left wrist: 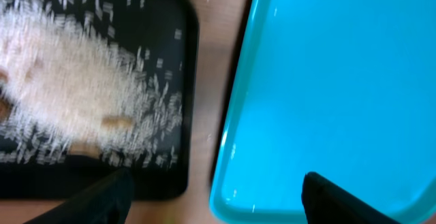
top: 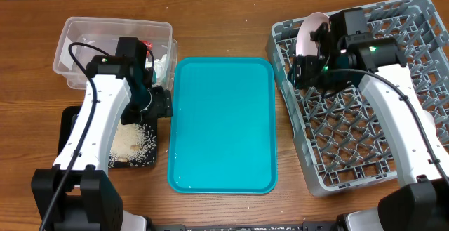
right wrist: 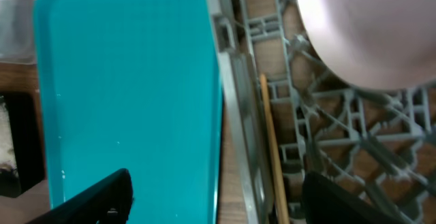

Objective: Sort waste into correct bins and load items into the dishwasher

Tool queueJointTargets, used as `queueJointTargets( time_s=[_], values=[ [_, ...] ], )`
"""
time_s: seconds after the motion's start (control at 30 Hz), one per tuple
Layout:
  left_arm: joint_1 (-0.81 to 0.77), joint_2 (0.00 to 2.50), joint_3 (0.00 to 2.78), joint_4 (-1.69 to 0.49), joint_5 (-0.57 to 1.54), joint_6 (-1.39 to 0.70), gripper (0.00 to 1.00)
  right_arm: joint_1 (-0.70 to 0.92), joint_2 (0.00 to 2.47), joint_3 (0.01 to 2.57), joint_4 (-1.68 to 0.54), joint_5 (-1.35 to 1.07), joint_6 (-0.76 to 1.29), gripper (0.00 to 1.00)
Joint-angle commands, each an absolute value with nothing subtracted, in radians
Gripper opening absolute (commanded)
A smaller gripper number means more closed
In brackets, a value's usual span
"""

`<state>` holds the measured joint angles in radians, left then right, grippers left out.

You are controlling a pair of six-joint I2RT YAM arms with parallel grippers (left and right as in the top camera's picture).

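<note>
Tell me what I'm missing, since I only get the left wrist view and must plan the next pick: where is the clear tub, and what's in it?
Observer: The clear tub sits just beyond the black tray, at the far left of the table. It holds a crumpled white napkin and what looks like the red wrapper.
Operator: Any dishes in the rack yet?
Observer: I can see one pale bowl, standing on edge in the far left corner of the grey rack.
</note>
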<state>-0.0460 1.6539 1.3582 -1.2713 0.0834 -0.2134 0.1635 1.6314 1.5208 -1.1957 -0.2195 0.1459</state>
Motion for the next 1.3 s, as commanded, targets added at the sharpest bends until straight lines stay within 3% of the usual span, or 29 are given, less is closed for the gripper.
queueJointTargets(
  time_s=[0.0,0.17,0.4,0.8,0.87,0.9,1.27],
  values=[
    [-0.046,1.649,1.399,-1.361,0.104,-0.179,0.79,0.160,1.621,1.531,-1.224,-0.173,0.187,0.84],
    [-0.046,1.646,1.392,-1.495,0.101,-0.179,0.76,0.160,1.594,1.531,-1.280,-0.172,0.186,0.85],
    [-0.046,1.544,1.332,-1.490,0.101,-0.179,0.76,0.160,1.464,1.423,-1.254,-0.173,0.184,0.86],
    [-0.047,1.009,1.063,-1.186,0.096,-0.179,0.75,0.160,0.876,0.982,-0.965,-0.140,0.213,1.00],
    [-0.046,0.889,1.018,-1.139,0.084,-0.215,0.84,0.160,0.776,0.934,-0.958,-0.075,0.264,1.00],
    [-0.046,0.798,0.993,-1.106,0.078,-0.242,1.00,0.160,0.706,0.908,-0.959,-0.045,0.266,1.00],
    [-0.046,0.661,0.985,-1.050,0.078,-0.243,1.00,0.160,0.620,0.901,-0.993,-0.046,0.266,1.00]
  ],
)
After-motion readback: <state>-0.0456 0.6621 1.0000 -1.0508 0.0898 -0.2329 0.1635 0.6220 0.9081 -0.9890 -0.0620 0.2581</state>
